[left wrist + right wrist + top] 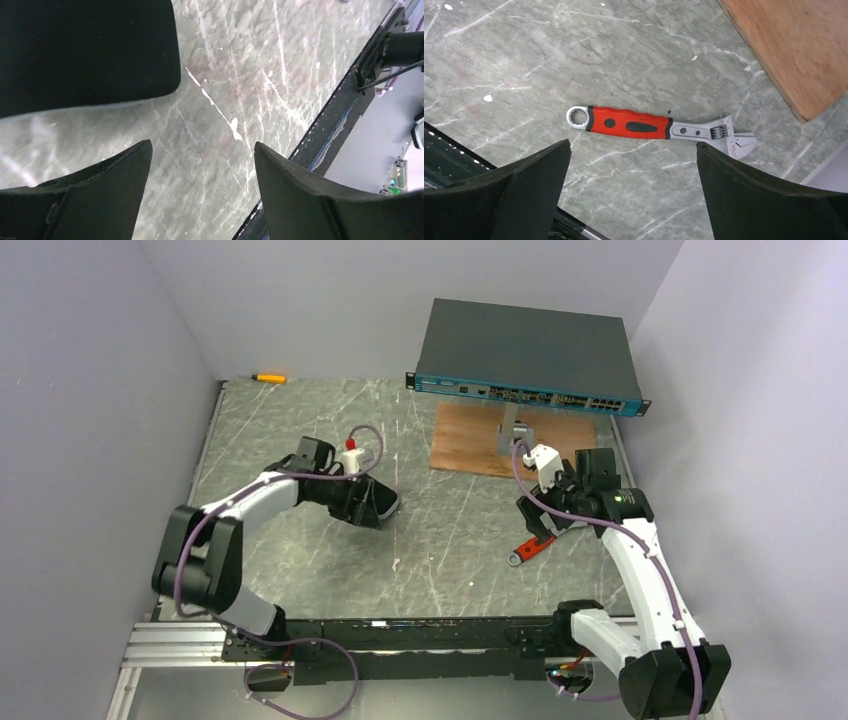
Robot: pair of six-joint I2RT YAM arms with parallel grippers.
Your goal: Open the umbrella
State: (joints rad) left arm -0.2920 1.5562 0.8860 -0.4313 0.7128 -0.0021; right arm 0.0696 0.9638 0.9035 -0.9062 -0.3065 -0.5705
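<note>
No silvery canopy, shaft or pale handle shows in any view. A black, soft-looking object with a rounded corner (pixel 75 50) lies on the marbled grey table, and in the top view it (pixel 386 502) sits right by my left gripper (pixel 368 506). I cannot tell whether it is the umbrella. My left gripper (pixel 202 145) is open and empty, its fingers just beside this object and low over the table. My right gripper (pixel 545 515) is open and empty; in its wrist view (pixel 634 145) it hovers over a wrench.
A red-handled adjustable wrench (pixel 644 125) lies on the table at right (pixel 530 548). A wooden board (pixel 475 440) lies at the back. The dark grey box with a teal front (pixel 525 355) stands above it. An orange pen (pixel 268 378) lies at the back left. White walls enclose the table.
</note>
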